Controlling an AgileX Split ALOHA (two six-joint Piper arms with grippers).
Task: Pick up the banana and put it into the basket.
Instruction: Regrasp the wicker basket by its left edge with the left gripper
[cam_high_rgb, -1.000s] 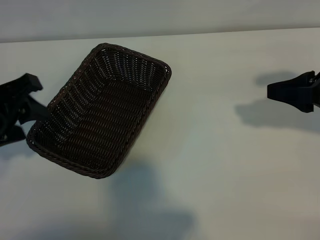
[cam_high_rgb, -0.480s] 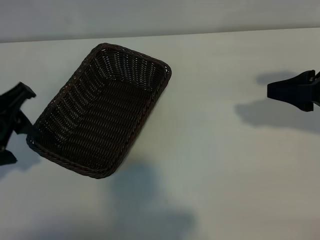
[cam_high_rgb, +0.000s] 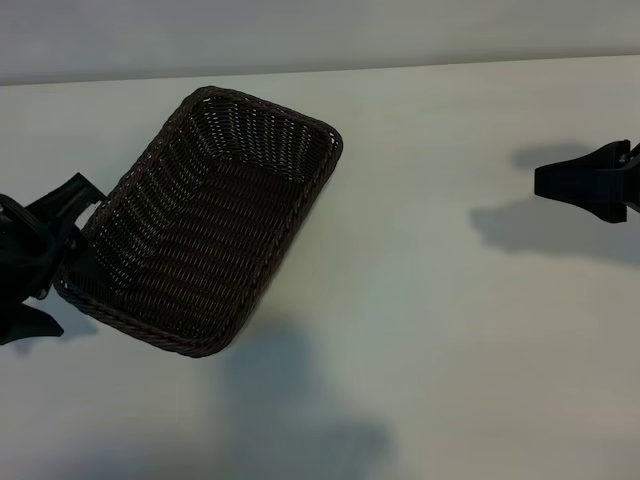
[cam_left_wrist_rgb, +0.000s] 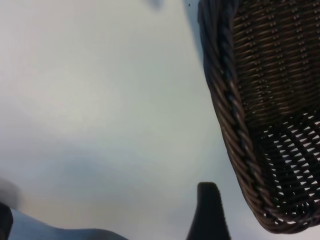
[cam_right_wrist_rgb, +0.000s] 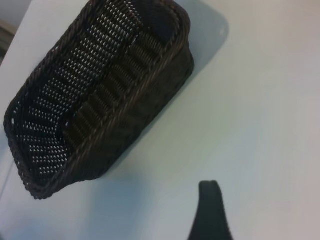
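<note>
My left gripper has dropped beside the basket's near-left corner, jaws wide and empty. The basket lies empty; no banana is visible anywhere. My right gripper, well right of the basket, stays parked and open.

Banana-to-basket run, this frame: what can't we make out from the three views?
- Banana: in no view; whether it sits off-frame cannot be told.
- Left gripper: exterior view's left edge cuts it off.
- Right gripper: right edge hides most of the arm.
- Basket: left wrist view shows one corner only.
</note>
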